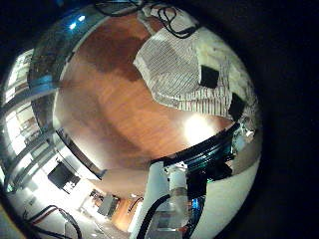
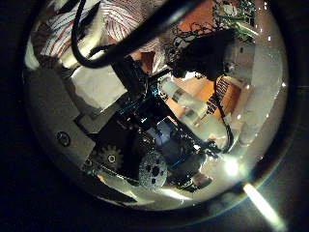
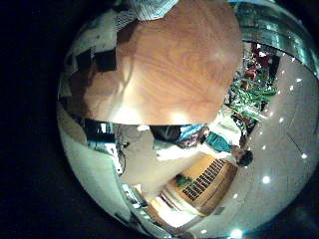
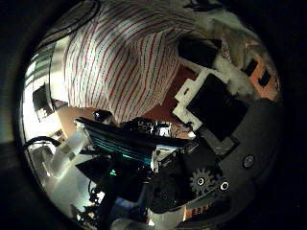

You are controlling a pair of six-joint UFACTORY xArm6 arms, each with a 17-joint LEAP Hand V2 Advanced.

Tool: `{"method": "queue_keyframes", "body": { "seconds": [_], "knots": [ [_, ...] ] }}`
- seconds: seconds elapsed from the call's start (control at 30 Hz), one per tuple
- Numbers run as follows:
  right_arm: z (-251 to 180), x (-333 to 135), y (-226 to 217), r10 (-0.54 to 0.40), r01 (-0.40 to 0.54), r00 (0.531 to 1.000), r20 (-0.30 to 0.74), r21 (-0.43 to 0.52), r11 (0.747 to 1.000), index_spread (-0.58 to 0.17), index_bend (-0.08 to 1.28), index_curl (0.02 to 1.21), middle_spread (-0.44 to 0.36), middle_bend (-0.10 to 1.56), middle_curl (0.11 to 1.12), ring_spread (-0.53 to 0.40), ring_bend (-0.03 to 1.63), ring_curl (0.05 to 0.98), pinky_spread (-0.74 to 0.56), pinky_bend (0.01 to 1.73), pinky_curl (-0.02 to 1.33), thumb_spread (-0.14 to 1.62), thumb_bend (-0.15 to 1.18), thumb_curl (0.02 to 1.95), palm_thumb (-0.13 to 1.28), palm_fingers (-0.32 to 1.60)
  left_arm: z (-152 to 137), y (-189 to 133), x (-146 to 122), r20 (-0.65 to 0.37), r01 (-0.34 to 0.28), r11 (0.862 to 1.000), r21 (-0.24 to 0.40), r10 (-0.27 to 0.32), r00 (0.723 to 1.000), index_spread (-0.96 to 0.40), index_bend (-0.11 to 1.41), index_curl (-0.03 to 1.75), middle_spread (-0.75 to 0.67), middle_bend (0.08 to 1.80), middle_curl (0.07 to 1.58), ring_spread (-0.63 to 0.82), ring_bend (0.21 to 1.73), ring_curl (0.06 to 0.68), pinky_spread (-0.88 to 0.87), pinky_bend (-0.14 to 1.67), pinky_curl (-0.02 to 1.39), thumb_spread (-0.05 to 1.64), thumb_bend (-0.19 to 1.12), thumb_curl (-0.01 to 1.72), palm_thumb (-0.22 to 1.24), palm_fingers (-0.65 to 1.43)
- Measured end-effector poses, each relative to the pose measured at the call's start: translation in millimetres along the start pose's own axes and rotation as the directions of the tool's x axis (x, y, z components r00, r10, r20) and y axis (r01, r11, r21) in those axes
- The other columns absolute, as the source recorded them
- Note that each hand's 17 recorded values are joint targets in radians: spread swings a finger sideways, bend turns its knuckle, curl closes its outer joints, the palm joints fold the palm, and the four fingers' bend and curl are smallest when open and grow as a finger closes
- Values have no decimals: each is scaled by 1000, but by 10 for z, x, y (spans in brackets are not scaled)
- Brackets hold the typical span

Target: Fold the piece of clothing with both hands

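Striped garment [image 1: 189, 70] is lying on the table [image 1: 110, 100], close under the right hand [image 4: 216, 91]; neither hand's grasp state is discernible.

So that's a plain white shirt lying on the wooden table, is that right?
Not quite. The piece of clothing is striped, not plain: the right thumb side palm view shows fine dark lines running across pale cloth, and the left little finger side palm view shows the same. The rest holds: it lies on the wooden table.
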State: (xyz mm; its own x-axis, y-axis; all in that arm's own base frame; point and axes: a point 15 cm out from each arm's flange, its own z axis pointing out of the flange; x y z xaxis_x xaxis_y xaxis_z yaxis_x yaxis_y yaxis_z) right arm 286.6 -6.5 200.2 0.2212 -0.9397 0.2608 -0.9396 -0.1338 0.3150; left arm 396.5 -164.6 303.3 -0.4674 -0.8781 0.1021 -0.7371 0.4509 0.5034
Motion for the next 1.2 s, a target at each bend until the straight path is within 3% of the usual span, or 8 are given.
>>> {"method": "queue_keyframes", "body": {
  "seconds": [0.33,0.63,0.97,1.2],
  "knots": [
    [-435,383,213,52,-54,997,51,49,997,-329,1003,1021,-181,1234,941,-207,1390,693,-202,1338,718,1071,-11,631,1049,1084,53,238,-69,-26,-11,1000,-18,10,1000,-783,396,1318,-574,983,892,-499,1198,505,-802,499,758,1085,-13,628,718,1057],
    [-1084,501,34,98,-123,985,144,174,977,-312,995,1037,-166,1248,924,-204,1390,698,-202,1312,753,1070,-11,664,1036,1099,194,421,-133,-42,4,999,-34,-5,999,-782,392,1327,-574,975,900,-501,1190,509,-792,399,780,1093,-14,619,720,1009],
    [-1627,611,-575,104,-142,980,168,231,962,-301,997,1045,-155,1266,902,-200,1389,699,-205,1284,785,1058,-10,700,1048,1107,306,424,-389,-76,67,998,15,-66,995,-773,393,1333,-577,973,909,-504,1177,511,-789,306,809,1094,-15,594,707,983],
    [-1751,574,-1110,98,-135,981,168,228,964,-295,1000,1045,-150,1280,889,-199,1390,698,-204,1270,809,1050,-11,715,1050,1112,412,298,-658,-128,133,991,19,-129,983,-767,394,1334,-580,958,908,-505,1169,510,-794,261,830,1091,-16,582,709,984]
  ]
}}
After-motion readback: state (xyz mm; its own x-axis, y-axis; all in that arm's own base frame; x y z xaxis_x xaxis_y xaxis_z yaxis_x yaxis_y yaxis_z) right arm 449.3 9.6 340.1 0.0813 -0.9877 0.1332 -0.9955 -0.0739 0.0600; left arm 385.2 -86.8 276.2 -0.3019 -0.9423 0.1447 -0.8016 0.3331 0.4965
